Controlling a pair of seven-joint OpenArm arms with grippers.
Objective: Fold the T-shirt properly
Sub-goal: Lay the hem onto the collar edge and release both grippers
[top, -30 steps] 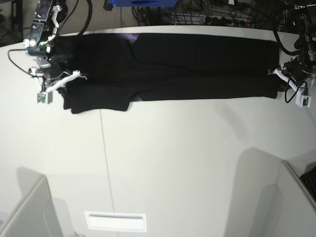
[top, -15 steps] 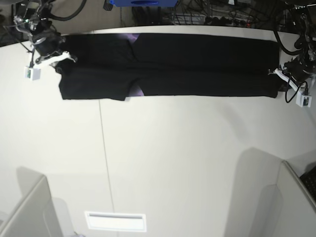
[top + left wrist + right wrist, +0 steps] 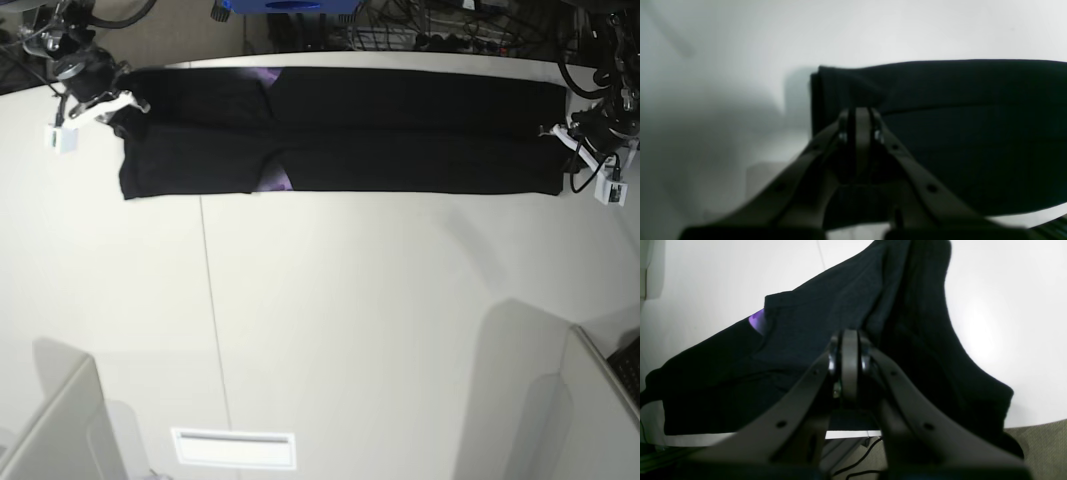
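The black T-shirt [image 3: 400, 130] lies in a long folded band across the far side of the table. Purple print peeks out at the fold [image 3: 283, 182] and near the far edge [image 3: 265, 75]. My right gripper [image 3: 118, 105] is shut on the band's left end. In the right wrist view the gripper [image 3: 848, 350] pinches the black cloth [image 3: 800, 340], with a purple patch [image 3: 756, 318] showing. My left gripper [image 3: 560, 137] is shut on the band's right end. In the left wrist view the gripper [image 3: 860, 115] grips the T-shirt's [image 3: 973, 133] folded edge.
The white table [image 3: 350, 330] has a thin seam line [image 3: 210, 320] running front to back. A white rectangular slot [image 3: 233, 448] sits near the front edge. Grey panels stand at the front left [image 3: 55, 430] and front right [image 3: 570, 400]. Cables [image 3: 420, 35] lie behind the far edge.
My right gripper moved up and toward the far left corner, pulling the shirt's left end taut and flat. My left gripper shifted slightly toward the far edge.
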